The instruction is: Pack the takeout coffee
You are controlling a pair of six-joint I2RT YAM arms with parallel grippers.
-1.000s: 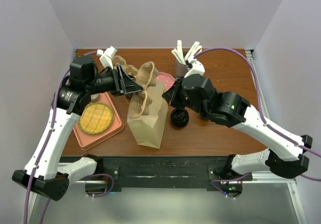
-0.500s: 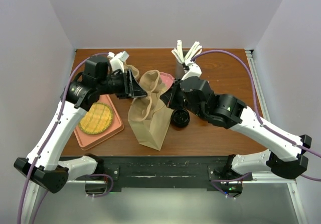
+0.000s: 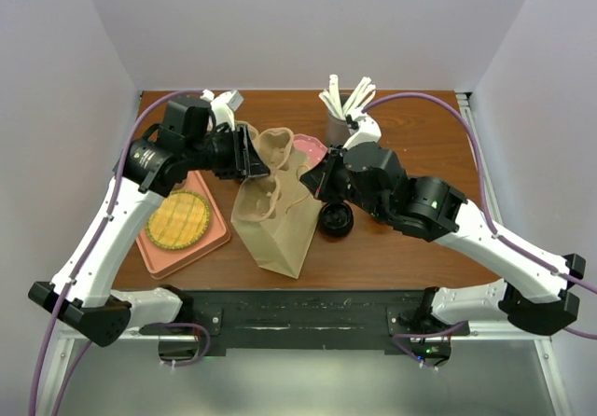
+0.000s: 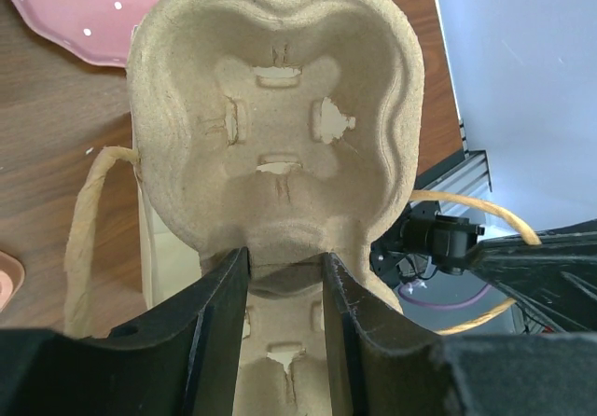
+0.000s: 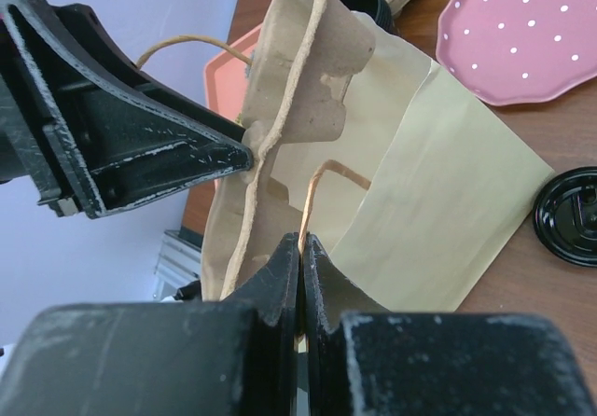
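Left arm [image 3: 103,239] up from 7 o'clock base, elbow high, wrist pointing to 3 o'clock. Left jaws part-open, clamped on rim of pulp cup carrier [image 4: 275,108], which is tilted over mouth of paper bag [image 3: 280,234]. Right arm [image 3: 485,239] in from 4 o'clock, wrist toward 9 o'clock. Right jaws pinched tight on bag handle [image 5: 312,187]. Bag at desk [image 3: 410,248] centre. Black lid [image 3: 335,218] at bag's 3 o'clock, just beside it.
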